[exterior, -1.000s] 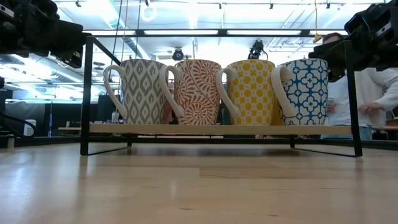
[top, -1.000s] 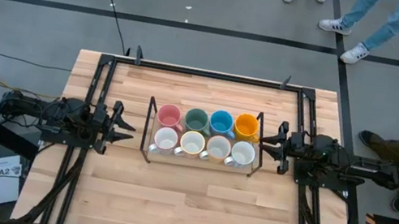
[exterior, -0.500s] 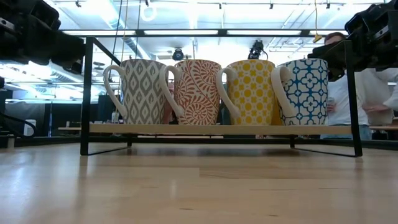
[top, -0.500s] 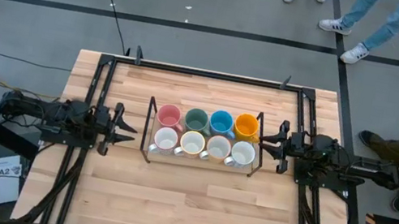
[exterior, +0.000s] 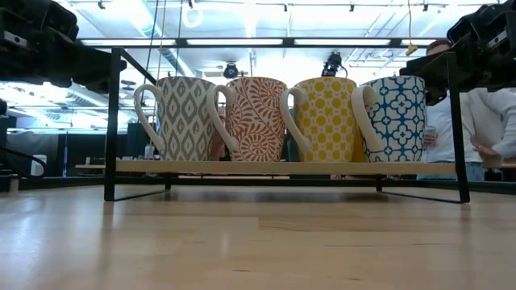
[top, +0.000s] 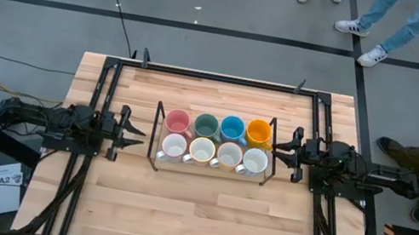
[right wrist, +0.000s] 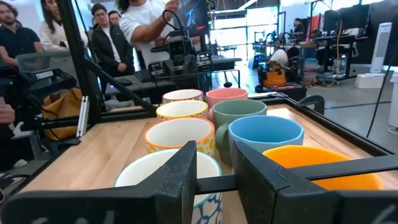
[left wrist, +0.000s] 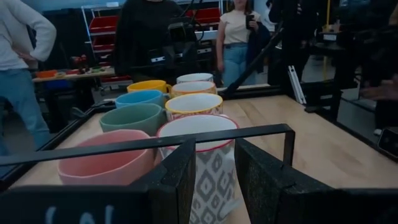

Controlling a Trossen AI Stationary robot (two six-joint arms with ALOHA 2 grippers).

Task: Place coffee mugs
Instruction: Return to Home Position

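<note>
coffee mugs: eight stood in two rows of four on the rack, mid-surface | my left claw: released, empty, at rack's 9 o'clock | my right claw: released, empty, at 3 o'clock

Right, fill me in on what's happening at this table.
All eight coffee mugs stand on the shelf in two rows of four. The pink mug, green mug, blue mug and orange mug are at the back, with patterned ones in front. Neither arm is handling anything. The left hand and right hand hang open and empty at either end of the shelf. The placing looks finished.
</note>
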